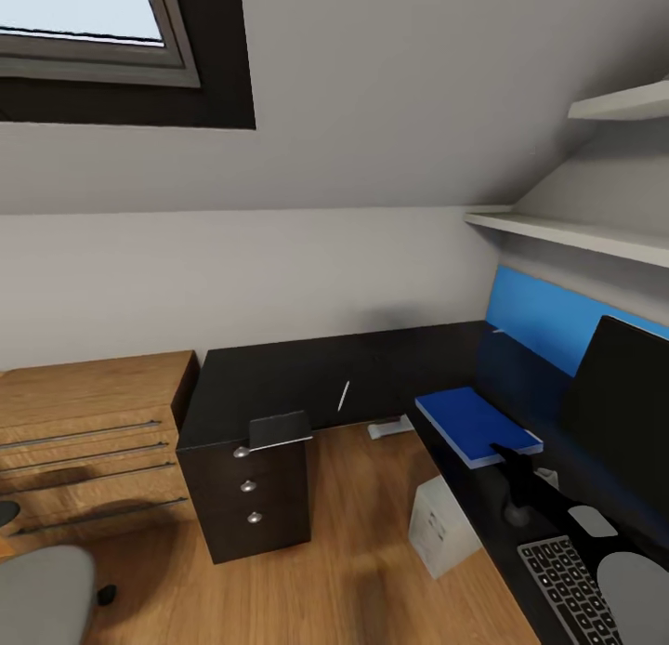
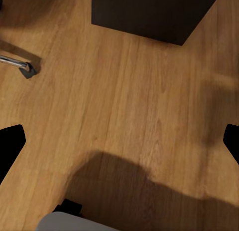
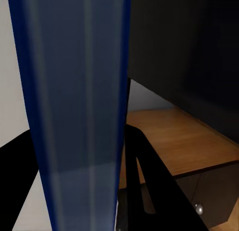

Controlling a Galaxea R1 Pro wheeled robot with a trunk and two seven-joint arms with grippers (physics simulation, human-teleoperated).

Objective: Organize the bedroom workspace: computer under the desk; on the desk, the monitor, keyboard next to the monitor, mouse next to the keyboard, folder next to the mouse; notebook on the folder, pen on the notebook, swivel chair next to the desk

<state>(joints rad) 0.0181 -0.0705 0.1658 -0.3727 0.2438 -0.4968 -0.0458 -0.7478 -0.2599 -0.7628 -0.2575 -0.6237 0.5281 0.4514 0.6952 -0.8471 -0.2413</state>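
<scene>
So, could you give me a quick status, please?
Left tool open over floor. Right tool shut on folder, held just over desk. Monitor close beside it.

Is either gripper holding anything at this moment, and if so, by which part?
The right gripper is shut on the blue folder, gripping its near edge and holding it just over the desk. The left gripper is open over bare floor, holding nothing.
</scene>
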